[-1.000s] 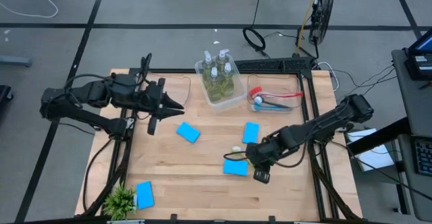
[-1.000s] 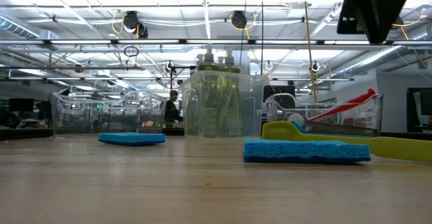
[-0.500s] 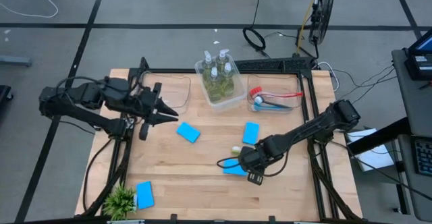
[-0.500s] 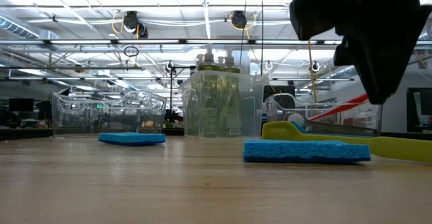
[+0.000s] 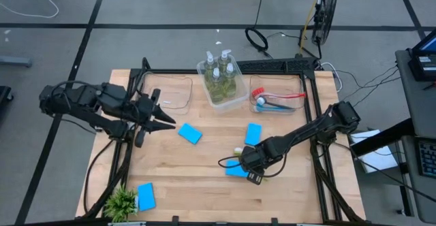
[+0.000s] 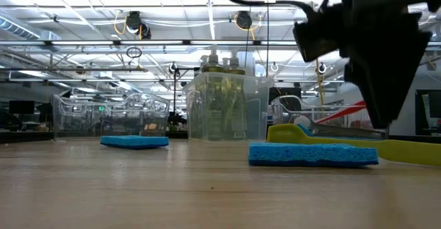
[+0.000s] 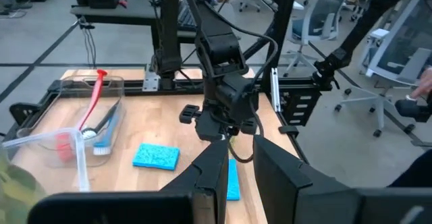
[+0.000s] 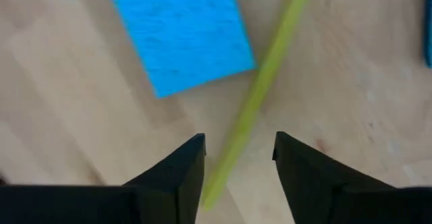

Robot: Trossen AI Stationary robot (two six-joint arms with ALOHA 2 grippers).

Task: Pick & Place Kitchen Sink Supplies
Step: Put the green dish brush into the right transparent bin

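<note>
A yellow-green brush (image 8: 264,75) lies flat on the table, its handle beside a blue sponge (image 8: 179,32). My right gripper (image 8: 238,140) is open and points down over it, one finger on each side of the handle near its free end, not touching. In the low view the right gripper (image 6: 386,77) hangs above the brush (image 6: 406,150) and the sponge (image 6: 313,153). More sponges (image 5: 190,133) (image 5: 253,133) (image 5: 145,195) lie flat. Soap bottles (image 5: 219,76) stand in a clear bin. Red and blue brushes (image 5: 279,98) lie in another. My left gripper (image 5: 162,120) hovers open at the table's left.
An empty clear bin (image 5: 169,93) sits at the far left, close to my left gripper. A small potted plant (image 5: 121,202) stands at the near left corner. The black frame rail (image 5: 313,117) runs along the table's right side. Bare wood lies across the near middle.
My right gripper has come down and shifted a little toward the table's left, over the yellow-green brush handle. My left gripper has drawn back toward the left edge and slightly nearer. Nothing on the table has moved.
</note>
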